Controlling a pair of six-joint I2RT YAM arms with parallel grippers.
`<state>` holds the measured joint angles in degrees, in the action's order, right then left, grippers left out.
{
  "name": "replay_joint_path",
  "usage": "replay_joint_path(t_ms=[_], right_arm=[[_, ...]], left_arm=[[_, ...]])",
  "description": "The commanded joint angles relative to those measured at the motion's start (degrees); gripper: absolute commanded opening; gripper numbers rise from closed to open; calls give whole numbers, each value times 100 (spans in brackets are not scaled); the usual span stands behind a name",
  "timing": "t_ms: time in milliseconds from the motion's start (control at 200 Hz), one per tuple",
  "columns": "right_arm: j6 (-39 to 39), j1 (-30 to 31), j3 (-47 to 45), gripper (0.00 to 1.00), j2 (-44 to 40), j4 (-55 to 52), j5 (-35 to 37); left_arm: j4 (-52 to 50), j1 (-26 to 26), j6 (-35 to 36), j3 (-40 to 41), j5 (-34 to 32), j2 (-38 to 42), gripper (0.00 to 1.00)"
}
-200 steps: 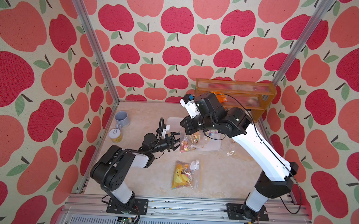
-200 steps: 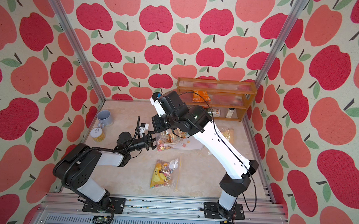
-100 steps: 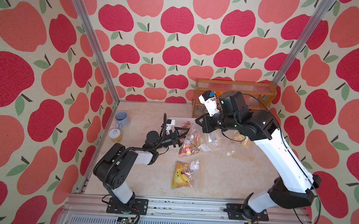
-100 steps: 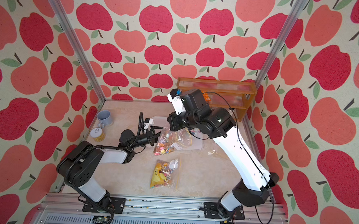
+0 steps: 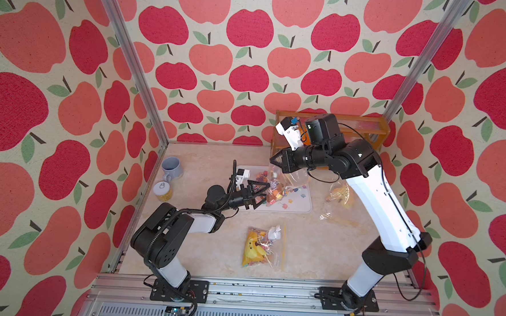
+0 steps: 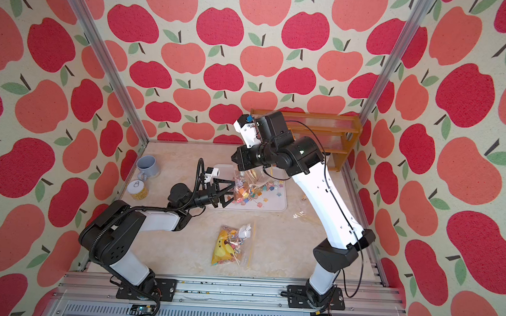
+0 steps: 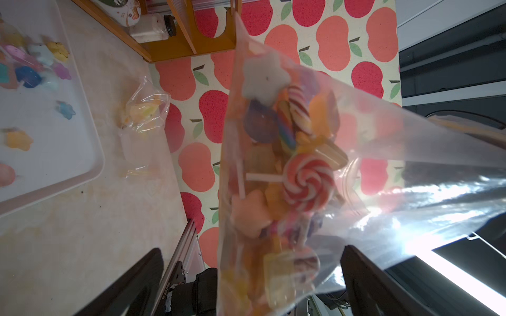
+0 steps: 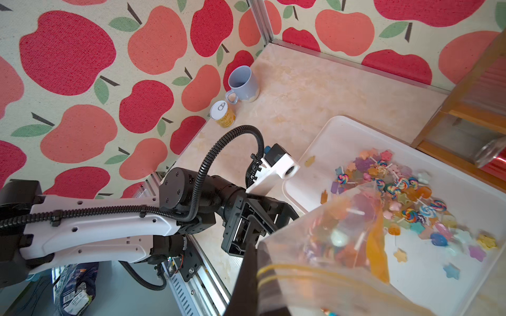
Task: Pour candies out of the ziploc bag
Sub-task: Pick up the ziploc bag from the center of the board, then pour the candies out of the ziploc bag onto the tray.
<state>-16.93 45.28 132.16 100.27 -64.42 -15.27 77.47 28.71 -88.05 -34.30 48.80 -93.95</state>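
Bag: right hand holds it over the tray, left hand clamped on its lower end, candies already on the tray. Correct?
No: the left hand is open, fingers spread either side of the bag, not clamped; the left wrist view shows it. The right hand does hold it over the tray, candies on it.

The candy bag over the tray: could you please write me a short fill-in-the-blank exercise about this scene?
1. The bag hangs from the ___ hand, which is shut on it.
2. The left hand at the bag is ___.
3. Loose candies lie on a tray coloured ___.
Missing words: right; open; white.
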Motion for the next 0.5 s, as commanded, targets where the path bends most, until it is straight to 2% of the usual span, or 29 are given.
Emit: replay_joint_path(t_ms=[0,50,135,165,250,330,495], right_arm=[[43,199,416,0,92,280,-520],[57,218,343,0,65,311,-516],[105,190,24,0,-55,403,-427],[95,146,-134,0,-118,465,-421],[-8,28,-610,0,-322,717,-491],[-76,-53,-968,0,-508,929,-489],[-162,-208,-1289,0,-692,1152,-568]], left_arm=[[321,-70,-8,-15,-69,189,99],[319,-87,-3,-21,-81,217,99],[317,-94,-40,-56,-57,260,89],[321,-102,-54,-64,-46,263,83],[315,-141,-62,-29,-33,266,54],[321,-219,-83,69,-27,276,41],[321,-278,-28,205,-105,362,33]])
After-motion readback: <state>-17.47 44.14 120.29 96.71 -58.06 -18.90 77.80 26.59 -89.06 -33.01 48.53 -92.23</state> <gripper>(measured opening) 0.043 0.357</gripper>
